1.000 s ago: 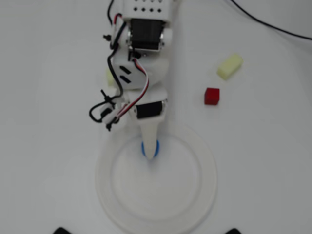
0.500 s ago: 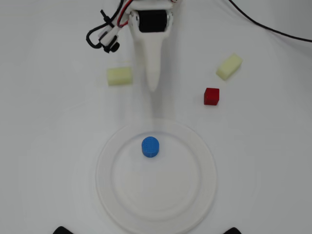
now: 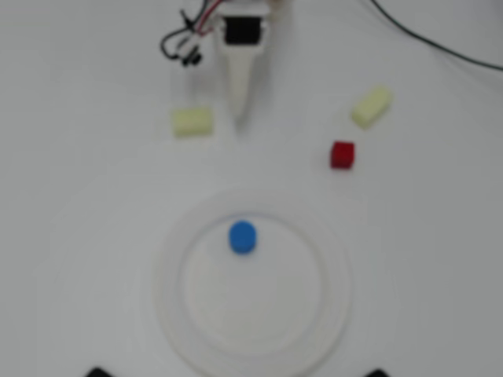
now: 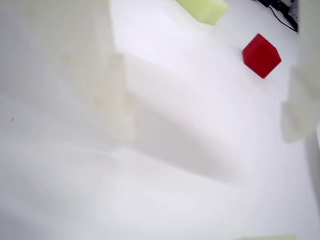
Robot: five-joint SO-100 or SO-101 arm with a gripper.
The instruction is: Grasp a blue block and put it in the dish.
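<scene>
Overhead view, soft focus. Blue block (image 3: pixel 242 236) sits inside the dish (image 3: pixel 174 302), on the flat inner floor, toward the upper part of it and just left of centre. Nothing touches the block. The dish is a large white plate with a wide rim, low in the frame, on a white counter (image 3: pixel 78 196).

The gripper (image 3: pixel 239 118) hangs at top centre, well apart from the dish, its white fingers (image 3: pixel 238 82) tapering and aimed down the frame toward the plate. They are about half open, with nothing between them.

One pale yellow block (image 3: pixel 192 122) lies just left of the finger tip; a second yellow block (image 3: pixel 371 106) lies tilted at upper right. The red cube (image 3: pixel 342 155) is below that second block, outside the dish rim. Dark cables (image 3: pixel 182 43) bunch beside the arm base.

Wrist view: mostly blurred white surfaces close to the lens. Red cube (image 4: pixel 261 55) at upper right on the counter, a yellow-green block (image 4: pixel 202 9) cut off by the top edge. Blue block not visible here.
</scene>
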